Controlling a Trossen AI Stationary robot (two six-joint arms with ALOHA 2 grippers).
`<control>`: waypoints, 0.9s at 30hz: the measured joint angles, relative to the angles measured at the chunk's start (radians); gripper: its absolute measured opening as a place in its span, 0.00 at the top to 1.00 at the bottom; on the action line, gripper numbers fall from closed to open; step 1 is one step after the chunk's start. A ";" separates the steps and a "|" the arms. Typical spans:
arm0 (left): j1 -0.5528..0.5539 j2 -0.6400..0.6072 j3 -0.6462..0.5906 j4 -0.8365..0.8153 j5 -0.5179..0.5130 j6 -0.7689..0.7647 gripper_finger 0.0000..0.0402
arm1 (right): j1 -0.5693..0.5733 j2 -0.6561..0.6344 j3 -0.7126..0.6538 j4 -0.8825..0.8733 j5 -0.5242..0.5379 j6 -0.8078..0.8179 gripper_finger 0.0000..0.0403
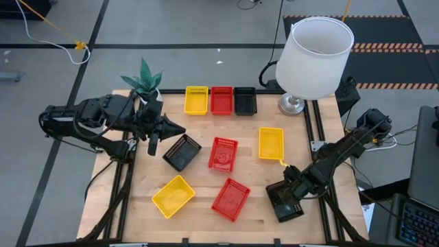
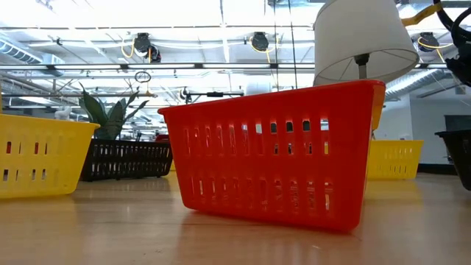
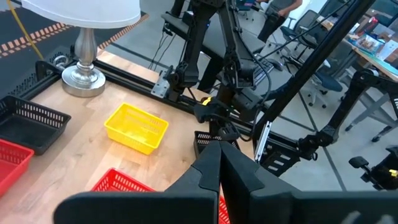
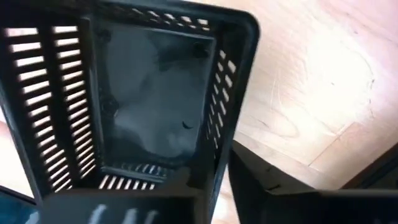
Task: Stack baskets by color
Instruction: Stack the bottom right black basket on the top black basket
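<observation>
Several small mesh baskets lie on the wooden table. A yellow [image 1: 196, 100], a red [image 1: 221, 100] and a black basket [image 1: 245, 101] stand in a row at the far side. Scattered nearer are a black [image 1: 182, 151], a red [image 1: 223, 153], two yellow [image 1: 271, 143] [image 1: 173, 195] and another red basket [image 1: 230, 199]. At the near right corner my right gripper [image 1: 291, 195] is shut on a black basket [image 1: 282, 206]. My left gripper [image 1: 175, 129] hangs shut above the table's left half, beside the far end of the centre-left black basket, holding nothing. My right gripper comes down steeply from above on the near-right black basket's slotted side wall [image 4: 216, 146]. One finger stands inside the basket and the other finger [image 4: 286, 183] outside it, the wall between them. The basket sits mouth up with its bottom on the table.
A white lamp [image 1: 315, 51] on a metal foot stands at the far right corner. A potted plant [image 1: 145, 81] stands at the far left, close to my left arm. Bare wood lies between the far row and the scattered baskets.
</observation>
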 joint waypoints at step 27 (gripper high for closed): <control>0.000 0.094 0.000 0.008 -0.020 -0.030 0.99 | -0.091 -0.054 0.374 -0.188 0.167 0.087 0.99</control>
